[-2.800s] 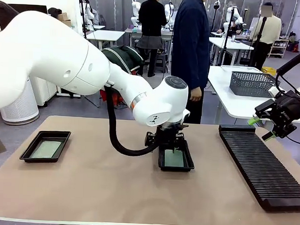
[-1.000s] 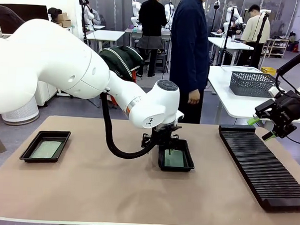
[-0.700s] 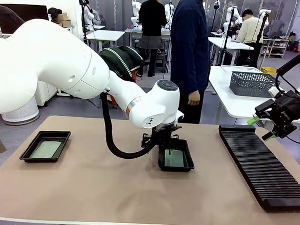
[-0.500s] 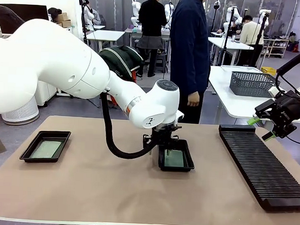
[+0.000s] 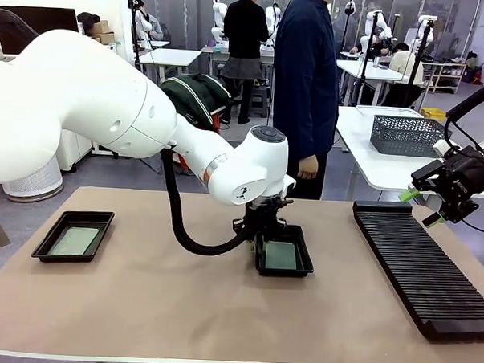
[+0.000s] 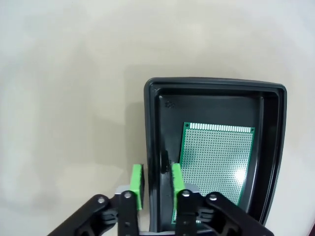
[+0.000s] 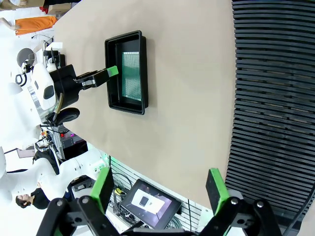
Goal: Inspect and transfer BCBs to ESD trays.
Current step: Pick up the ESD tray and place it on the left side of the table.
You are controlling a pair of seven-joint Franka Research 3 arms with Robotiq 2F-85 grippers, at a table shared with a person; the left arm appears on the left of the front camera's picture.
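1. The left arm's black two-finger gripper with green pads has its jaws pinched on the left wall of the shallow black plastic tray at the middle of the beige table; one pad sits outside the wall, the other inside, just beside the thin green perforated circuit board lying flat on the tray floor
2. The grip looks narrow and near the middle of just one wall, so lifting could tilt the tray and slide the board out over the rim
3. The inner pad could catch the board's edge and lever it up
4. A second black tray holding a board rests at the table's left side, well apart
5. The right arm's gripper hovers spread wide above the long black ribbed rack, holding nothing; a reach toward the middle could meet the left arm
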